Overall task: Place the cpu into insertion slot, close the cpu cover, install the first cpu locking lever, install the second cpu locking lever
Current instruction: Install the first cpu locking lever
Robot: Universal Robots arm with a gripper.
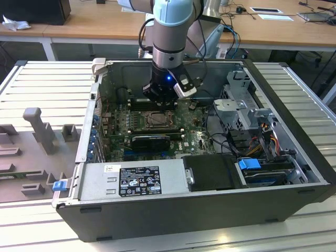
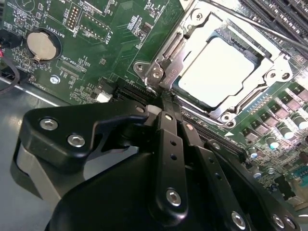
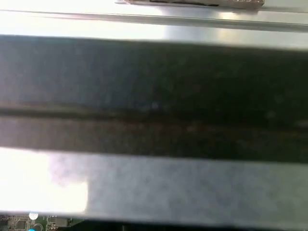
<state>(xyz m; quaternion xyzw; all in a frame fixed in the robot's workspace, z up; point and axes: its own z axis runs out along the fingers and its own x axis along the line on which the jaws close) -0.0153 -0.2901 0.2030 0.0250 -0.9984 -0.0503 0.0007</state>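
The insertion slot (image 1: 157, 119) sits in the green board inside the open computer case. In the second wrist view the pale silvery cpu (image 2: 216, 72) lies flat in the slot. The cpu cover (image 2: 250, 98) lies down around it, and the chip shows through its window. A thin metal lever rod (image 2: 269, 29) runs along the socket's far side. My gripper (image 2: 167, 113) hovers just beside the socket's hinge corner (image 2: 159, 72), its black fingers (image 2: 168, 144) pressed together and holding nothing. In the exterior view the gripper (image 1: 163, 100) hangs directly over the slot.
Long black memory slots (image 2: 284, 12) flank the socket and a coin battery (image 2: 42, 43) sits on the board. A long black card (image 1: 152, 140), the power supply (image 1: 131, 178) and a drive cage with cables (image 1: 247, 107) crowd the case. Its walls (image 1: 86, 131) close in around them.
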